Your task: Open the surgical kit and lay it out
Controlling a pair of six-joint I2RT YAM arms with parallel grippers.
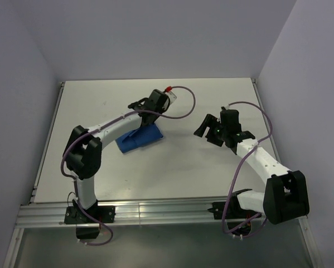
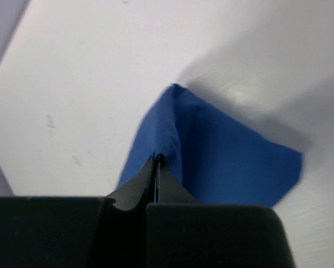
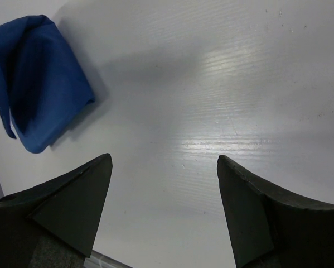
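Observation:
The surgical kit is a folded royal-blue cloth wrap (image 1: 139, 138) lying near the middle of the white table; it also shows in the left wrist view (image 2: 228, 162) and in the right wrist view (image 3: 38, 84). My left gripper (image 1: 146, 120) is shut on a fold of the blue cloth and lifts that flap up off the bundle; in the left wrist view the gripper (image 2: 156, 159) pinches the cloth edge. My right gripper (image 1: 207, 132) is open and empty, above bare table to the right of the wrap; it shows in the right wrist view (image 3: 164, 162). The tray, packets, scissors and tweezers are hidden.
The white table (image 1: 211, 100) is bounded by grey walls at the back and both sides, with a metal rail (image 1: 155, 211) along the near edge. A purple cable (image 1: 186, 103) loops above the left wrist.

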